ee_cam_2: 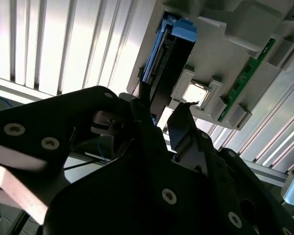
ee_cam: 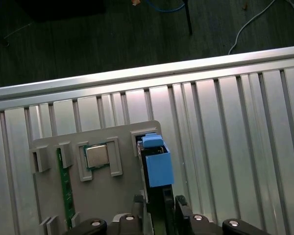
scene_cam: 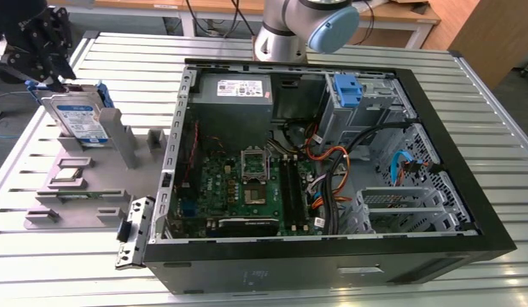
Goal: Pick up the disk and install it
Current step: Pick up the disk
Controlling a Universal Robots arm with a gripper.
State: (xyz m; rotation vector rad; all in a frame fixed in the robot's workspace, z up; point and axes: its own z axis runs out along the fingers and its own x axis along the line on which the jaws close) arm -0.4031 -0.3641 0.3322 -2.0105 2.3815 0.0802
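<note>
The jaws of the gripper (ee_cam: 159,198) are set apart astride the upright disk (scene_cam: 76,118) at a corner of the holder plate (ee_cam: 115,196) (pick-up step, grasp judged unmade), so even closure is called for.

I can read nothing here. The disk (scene_cam: 76,118) bears a blue-and-white label, the power supply (scene_cam: 233,105) a white sticker; their lettering is too small for me to make out.
</note>
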